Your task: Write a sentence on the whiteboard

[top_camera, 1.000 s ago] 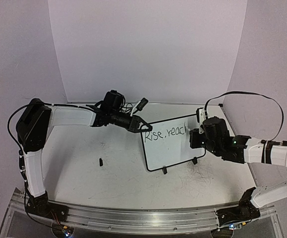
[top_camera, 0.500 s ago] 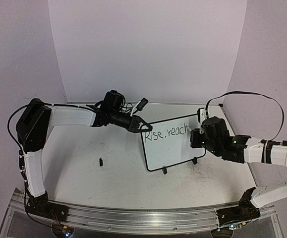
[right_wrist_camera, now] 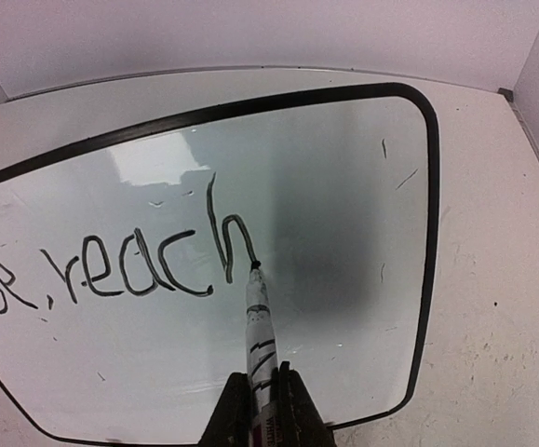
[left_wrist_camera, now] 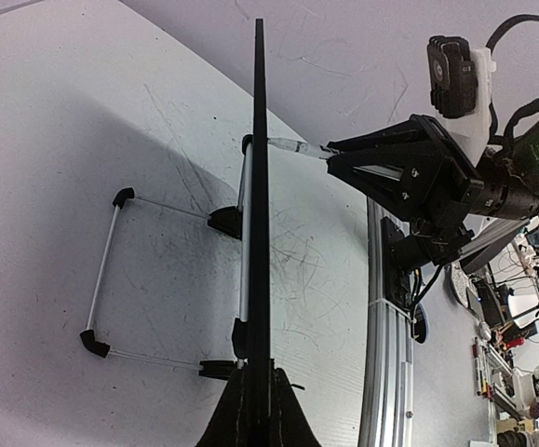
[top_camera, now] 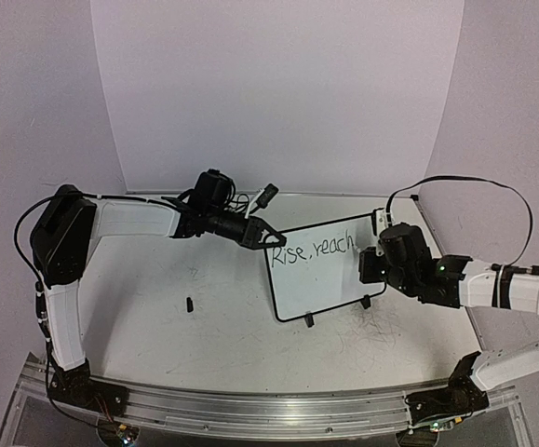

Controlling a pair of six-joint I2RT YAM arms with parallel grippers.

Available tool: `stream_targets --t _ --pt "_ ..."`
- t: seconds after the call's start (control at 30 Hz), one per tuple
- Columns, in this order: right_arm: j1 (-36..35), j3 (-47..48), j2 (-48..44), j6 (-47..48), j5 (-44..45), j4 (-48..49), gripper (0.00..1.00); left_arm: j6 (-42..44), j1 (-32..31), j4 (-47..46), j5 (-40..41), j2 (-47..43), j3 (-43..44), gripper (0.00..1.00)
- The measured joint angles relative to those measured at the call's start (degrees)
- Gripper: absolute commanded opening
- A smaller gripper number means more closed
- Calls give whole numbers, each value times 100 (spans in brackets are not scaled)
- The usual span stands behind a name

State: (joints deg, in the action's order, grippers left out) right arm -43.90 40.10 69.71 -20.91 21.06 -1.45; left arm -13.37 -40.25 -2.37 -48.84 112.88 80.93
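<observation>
Thin black handwritten sentence (right_wrist_camera: 143, 275), its start cropped in the right wrist view, reads "se, reach" on the black-framed white whiteboard (right_wrist_camera: 343, 186). The right gripper (right_wrist_camera: 260, 380) grasps a slim marker (right_wrist_camera: 257, 317). The left gripper (left_wrist_camera: 258, 374) clamps the frame.

Left arm (top_camera: 134, 219): elbow raised at far left, forearm stretched rightward; left gripper (top_camera: 265, 238) pinched closed on the whiteboard (top_camera: 320, 284) edge.
Right arm (top_camera: 520, 289): folded at right, forearm reaching left; right gripper (right_wrist_camera: 258, 396) clamped on a marker (right_wrist_camera: 258, 317).

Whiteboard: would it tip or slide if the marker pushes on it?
Probably tippy alone: the whiteboard is thin and props on a slim wire stand. Likely light, so it could slide on the table. The left pincer clamped on its edge should steady it against the marker.
</observation>
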Motion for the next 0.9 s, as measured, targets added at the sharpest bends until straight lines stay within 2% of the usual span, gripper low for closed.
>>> stream_targets --t 0.33,0.57,0.9 --pt "32 52 -361 50 -86 -51 0 15 -2 -1 -4 0 0 0" --pt "635 -110 -846 224 -562 219 0 15 -2 -2 -5 0 0 0" --pt "965 -232 -688 403 -1069 583 0 15 -4 -2 -4 0 0 0"
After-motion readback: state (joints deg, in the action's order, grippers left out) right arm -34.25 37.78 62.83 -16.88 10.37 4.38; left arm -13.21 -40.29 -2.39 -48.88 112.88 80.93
